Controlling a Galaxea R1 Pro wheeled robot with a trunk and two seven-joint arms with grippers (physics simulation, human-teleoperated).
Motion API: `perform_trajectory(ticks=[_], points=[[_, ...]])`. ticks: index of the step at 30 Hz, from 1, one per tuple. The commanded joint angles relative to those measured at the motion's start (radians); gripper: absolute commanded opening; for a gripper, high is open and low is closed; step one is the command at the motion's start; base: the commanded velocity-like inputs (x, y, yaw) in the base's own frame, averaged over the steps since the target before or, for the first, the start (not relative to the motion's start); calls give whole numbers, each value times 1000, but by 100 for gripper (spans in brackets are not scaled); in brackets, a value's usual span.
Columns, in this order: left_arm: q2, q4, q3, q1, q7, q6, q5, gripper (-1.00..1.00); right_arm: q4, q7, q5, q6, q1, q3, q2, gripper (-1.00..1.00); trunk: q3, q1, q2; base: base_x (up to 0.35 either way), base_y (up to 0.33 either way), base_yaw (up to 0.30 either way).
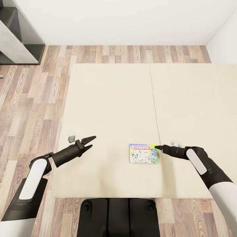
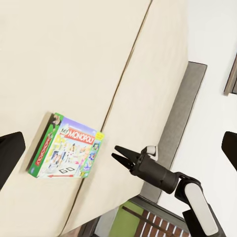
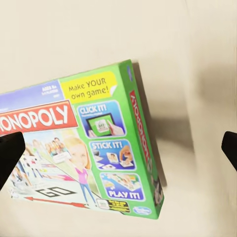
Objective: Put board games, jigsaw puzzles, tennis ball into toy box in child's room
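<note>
One board game, a green-edged Monopoly box [image 1: 144,153], lies flat on the beige bed [image 1: 108,98] near its front edge. My right gripper [image 1: 156,147] hovers at the box's right edge, open. In the right wrist view its dark fingers [image 3: 10,158] stand far apart on either side of the box's right edge. My left gripper [image 1: 93,141] is open over bare mattress, well to the left of the box and apart from it. The left wrist view shows the box [image 2: 66,148] and, just beyond it, the right gripper [image 2: 114,151] with its jaws spread. The table and the toy box are out of view.
Light wood-plank floor [image 1: 29,108] lies left of the bed and beyond it. A dark shelving unit [image 1: 16,36] stands at the far left against the white wall. The bed's grey frame [image 2: 182,113] borders the mattress. My dark base [image 1: 118,217] sits at the bed's front edge.
</note>
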Motion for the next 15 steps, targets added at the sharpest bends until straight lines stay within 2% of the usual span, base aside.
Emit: perform_trajectory(ticks=[1, 15], points=[[0, 0, 1, 0, -9, 4, -8, 100, 0, 5, 5, 2, -1, 2, -1, 100, -2, 1, -2, 0, 0, 0], [-1, 0, 1, 0, -11, 4, -8, 100, 3, 6, 5, 2, 0, 5, 1, 100, -21, 1, -2, 0, 0, 0]])
